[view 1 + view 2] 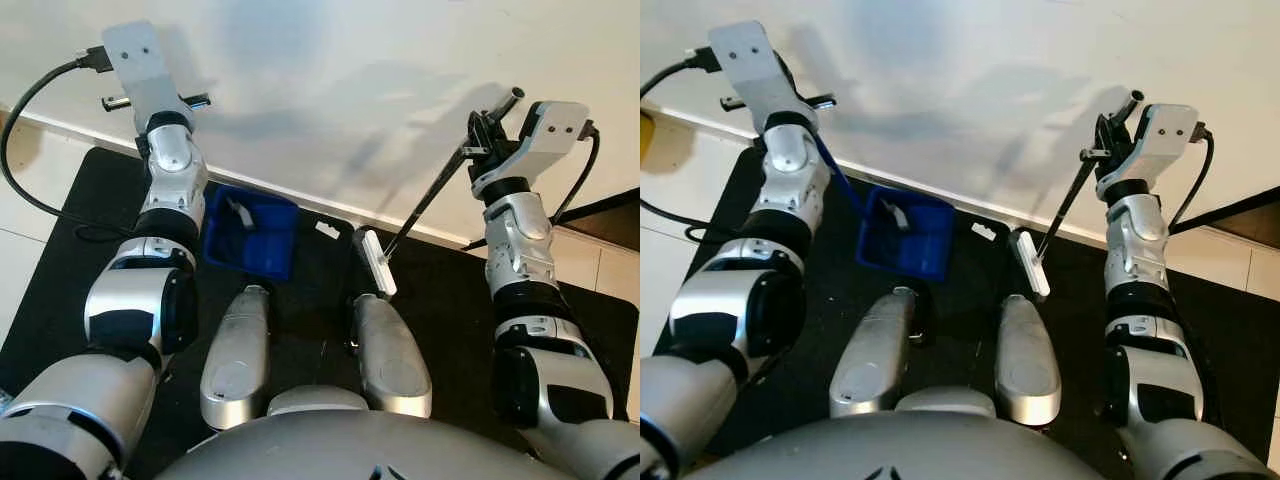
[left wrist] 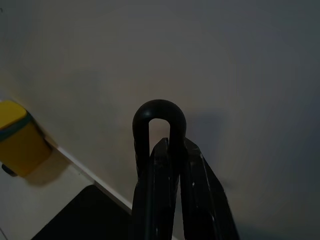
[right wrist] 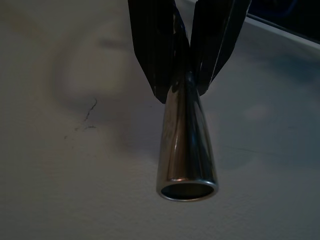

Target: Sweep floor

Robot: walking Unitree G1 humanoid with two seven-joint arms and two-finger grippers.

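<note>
Both arms are held up toward the wall, the right gripper (image 3: pixel 187 75) squeezing the broom (image 1: pixel 378 262) pole and the left gripper (image 2: pixel 170 150) squeezing the looped handle of the blue dustpan (image 1: pixel 252 233), which sits on the black mat (image 1: pixel 320 290) with a pale scrap inside.

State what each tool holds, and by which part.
Right tool: shut on the broom, near the top of its metal handle. Left tool: shut on the looped black handle of the blue dustpan.
</note>
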